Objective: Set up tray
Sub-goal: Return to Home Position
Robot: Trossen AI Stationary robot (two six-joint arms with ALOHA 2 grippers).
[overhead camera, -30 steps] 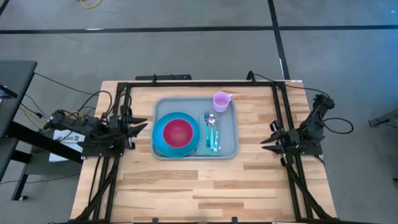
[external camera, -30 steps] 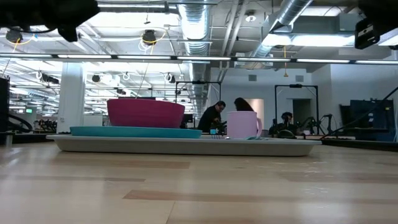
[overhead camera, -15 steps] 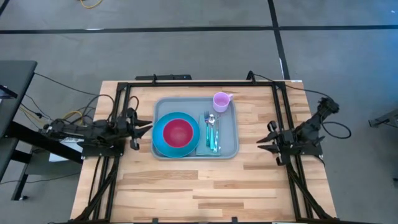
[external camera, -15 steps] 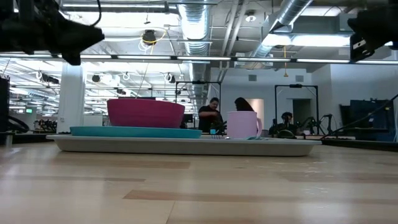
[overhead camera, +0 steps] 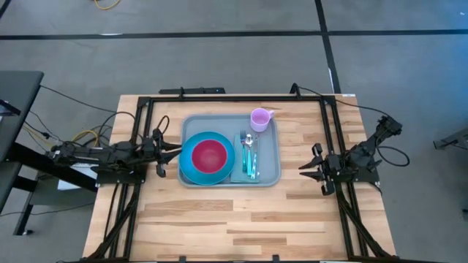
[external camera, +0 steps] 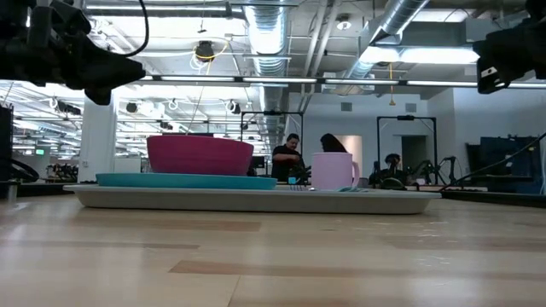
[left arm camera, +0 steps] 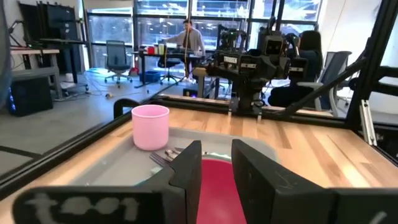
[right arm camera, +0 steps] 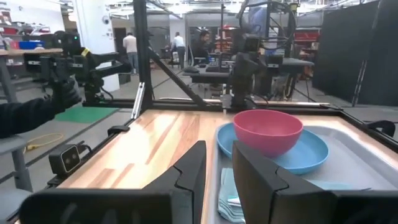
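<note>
Grey-blue plastic, the tray (overhead camera: 219,126) lies flat on the wooden table (overhead camera: 292,212), a little toward 12 o'clock of its middle in the high view, and its load reads as a finished place setting. A blue plate (overhead camera: 187,164) carrying a magenta bowl (overhead camera: 209,155) fills the 9 o'clock half. A pale napkin (overhead camera: 238,174) with the cutlery (overhead camera: 249,157) laid side by side sits toward 4 o'clock, and a pink cup (overhead camera: 260,117) stands in the 1 o'clock corner, clear of the plate. The left gripper (overhead camera: 170,150) sits just off the tray's 9 o'clock edge and the right gripper (overhead camera: 306,169) well off toward 4 o'clock. Neither touches anything, which suits arms parking after the work. In the low view the tray (external camera: 247,200) rests level on the boards, with the bowl nested squarely on the plate and the cup upright. The arms show only as dark shapes in the upper corners, high above the setting. The left wrist view looks across the bowl and cup past fingers (left arm camera: 189,168) parted by a narrow gap with nothing between them. The right wrist view shows the same from the far side: fingers (right arm camera: 193,168) slightly apart and empty, aimed along the tray's edge at the napkin and bowl. I judge the setting complete, with little left to disturb it.
</note>
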